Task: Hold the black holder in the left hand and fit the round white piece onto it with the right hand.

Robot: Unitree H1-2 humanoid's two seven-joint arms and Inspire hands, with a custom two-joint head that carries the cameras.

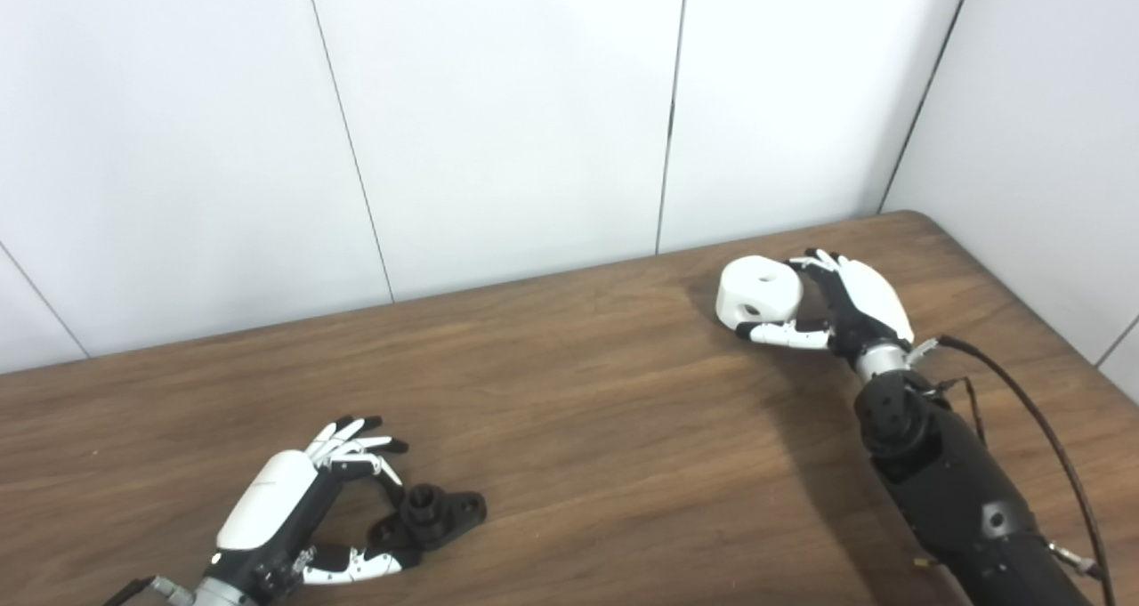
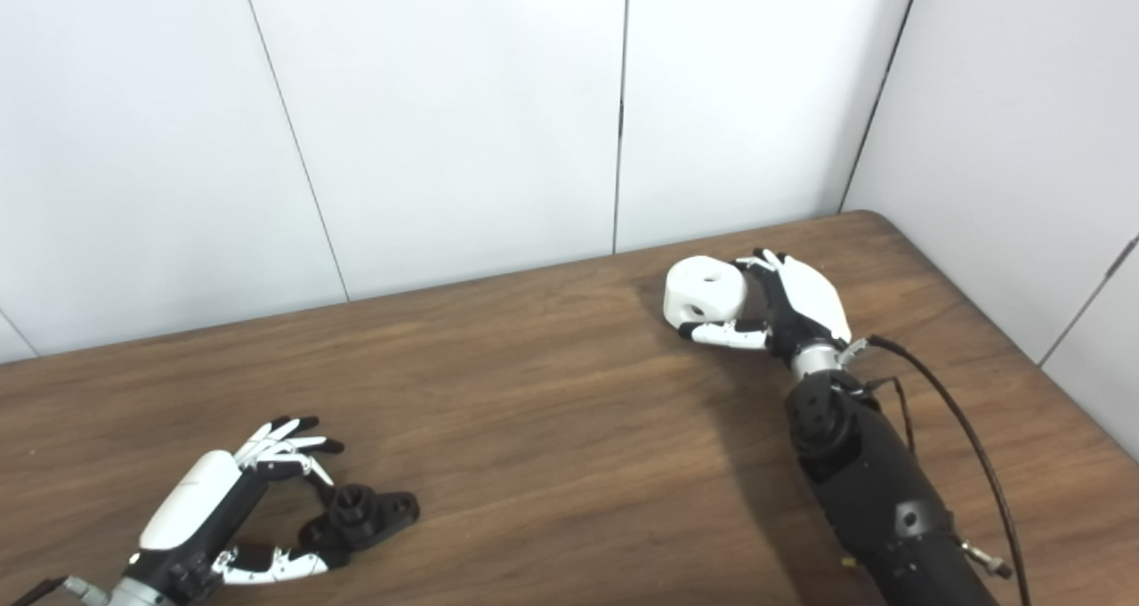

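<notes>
- Cupping the round white piece [image 1: 759, 293], the right hand [image 1: 845, 308] had its fingers [image 1: 814, 261] curled over the far side and its thumb [image 1: 787, 334] under the near side, so it was clamped on the piece; whether the piece still touched the wooden table [image 1: 578, 410] or sat just above it could not be told.
- That side-on grasp left the piece's top face and its small central hole uncovered, which I judged sensible, since the hole probably has to meet the holder's post.
- At the near left edge, the left hand [image 1: 294, 499] had fingers and thumb spread around the black holder [image 1: 432, 519], fingertips near or touching its round upright boss, thumb along its near side; the holder's left end was between them, so I call the hand gripping.
- The holder lay flat on the table, boss upward, well apart from the white piece; fitting looked some way off.
- The left eye view showed more of the right forearm and its cable [image 1: 1041, 428]; the right eye view showed the left thumb tip against the holder's near edge.
</notes>
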